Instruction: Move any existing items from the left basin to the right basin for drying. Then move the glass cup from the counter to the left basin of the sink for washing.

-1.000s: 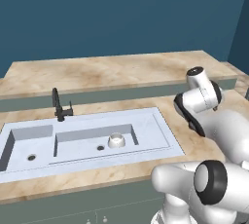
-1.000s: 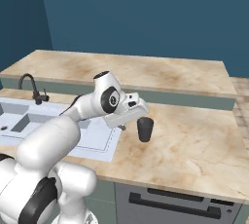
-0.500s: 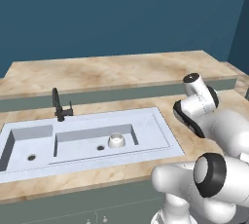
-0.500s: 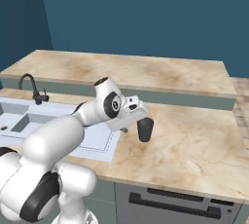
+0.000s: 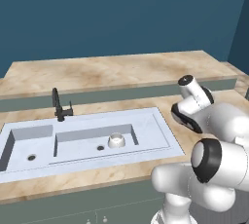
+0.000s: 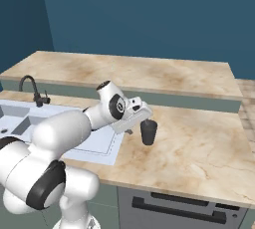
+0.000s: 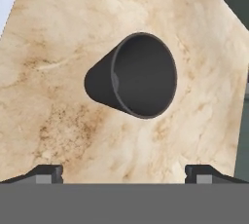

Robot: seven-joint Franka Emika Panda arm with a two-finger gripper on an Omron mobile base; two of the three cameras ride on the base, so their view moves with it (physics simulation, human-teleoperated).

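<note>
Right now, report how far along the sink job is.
Looks done: the left basin holds nothing, and a small white bowl sits in the right basin.
In hand: the open gripper hovers over the glass cup, which stands upright on the counter, not gripped; the hand view looks into its mouth.
Left: grasp the cup and set it in the left basin.

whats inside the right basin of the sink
A small white round bowl sits in the right basin, beside its dark drain hole. The bowl's inside is too small to make out, and the floor beneath it is covered.
</note>
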